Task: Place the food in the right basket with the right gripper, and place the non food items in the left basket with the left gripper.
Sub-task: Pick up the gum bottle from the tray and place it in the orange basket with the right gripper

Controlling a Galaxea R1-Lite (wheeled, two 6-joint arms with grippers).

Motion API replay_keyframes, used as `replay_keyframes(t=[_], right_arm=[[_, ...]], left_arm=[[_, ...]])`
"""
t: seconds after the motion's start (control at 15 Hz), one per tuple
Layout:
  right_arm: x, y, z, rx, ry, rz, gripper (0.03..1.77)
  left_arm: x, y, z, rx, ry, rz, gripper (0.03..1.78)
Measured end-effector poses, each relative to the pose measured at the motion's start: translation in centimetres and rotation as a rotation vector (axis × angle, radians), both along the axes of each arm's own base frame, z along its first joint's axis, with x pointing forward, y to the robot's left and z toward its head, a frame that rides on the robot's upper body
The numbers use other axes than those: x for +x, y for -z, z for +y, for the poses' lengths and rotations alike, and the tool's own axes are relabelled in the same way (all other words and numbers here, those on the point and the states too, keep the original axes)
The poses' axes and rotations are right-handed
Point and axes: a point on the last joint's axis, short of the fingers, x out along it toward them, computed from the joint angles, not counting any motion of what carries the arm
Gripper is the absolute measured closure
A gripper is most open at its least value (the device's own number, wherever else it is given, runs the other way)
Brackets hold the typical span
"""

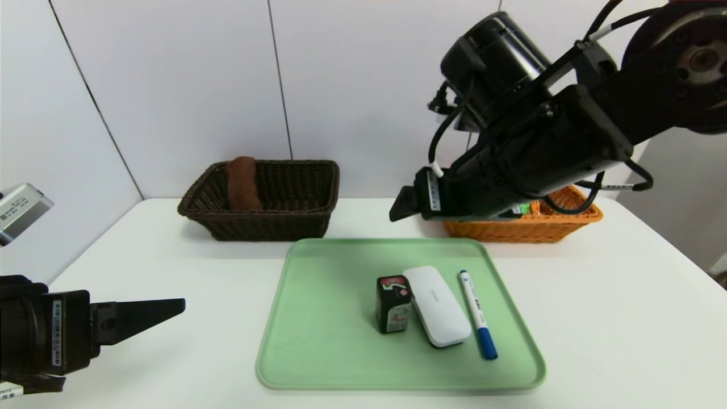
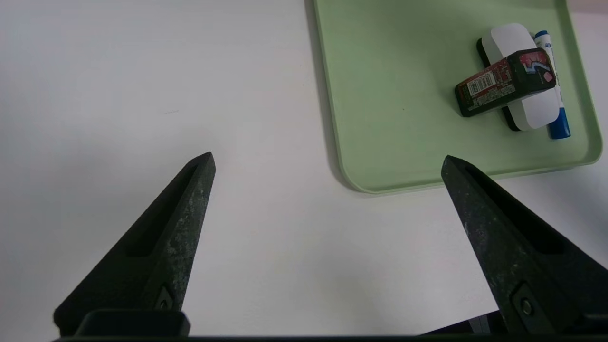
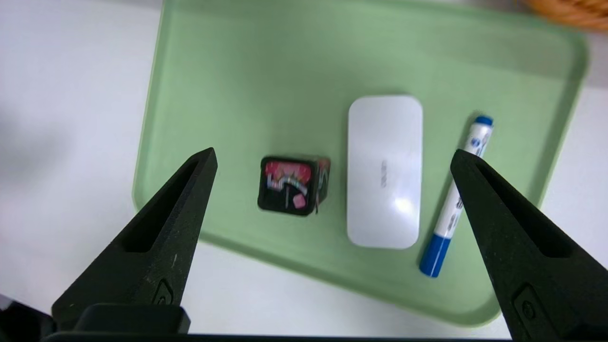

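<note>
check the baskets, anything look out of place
Yes: a brown bread-like roll leans upright in the dark wicker basket on the left, the basket meant for non-food.

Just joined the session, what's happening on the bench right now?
Sorting run, mid-way. The right pincer hangs open above the green tray, empty. On the tray stand a small dark snack box, a white case and a blue marker. The left pincer is parked open over the table, left of the tray. The dark basket holds a brown item; the orange basket sits behind the right arm.
</note>
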Motion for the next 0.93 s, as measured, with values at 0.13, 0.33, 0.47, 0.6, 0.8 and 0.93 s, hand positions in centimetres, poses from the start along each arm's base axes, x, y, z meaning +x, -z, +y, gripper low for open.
replay_keyframes(t=[0.13,0.33,0.47,0.6,0.8,0.93], right_arm=[[-0.6,1.4,1.1,-0.038,-0.035,0.039,0.11],[-1.2,3.5,2.7,-0.094,-0.084,0.092,0.11],[-1.7,4.6,3.7,-0.123,-0.111,0.115,0.11],[-1.8,5.4,4.5,-0.143,-0.126,0.128,0.1],[-1.7,6.4,5.0,-0.166,-0.131,0.147,0.1],[-1.5,7.2,5.4,-0.182,-0.133,0.162,0.1]], left_arm=[[-0.1,0.0,0.0,0.0,-0.001,-0.001,0.12],[-0.1,0.0,0.0,-0.001,-0.001,-0.003,0.12],[-0.1,0.0,0.0,-0.001,0.0,-0.003,0.12],[-0.1,0.0,0.0,-0.002,0.001,-0.006,0.12],[-0.1,-0.2,0.0,-0.005,0.001,-0.015,0.12],[-0.1,-0.2,0.0,-0.006,0.002,-0.016,0.12]])
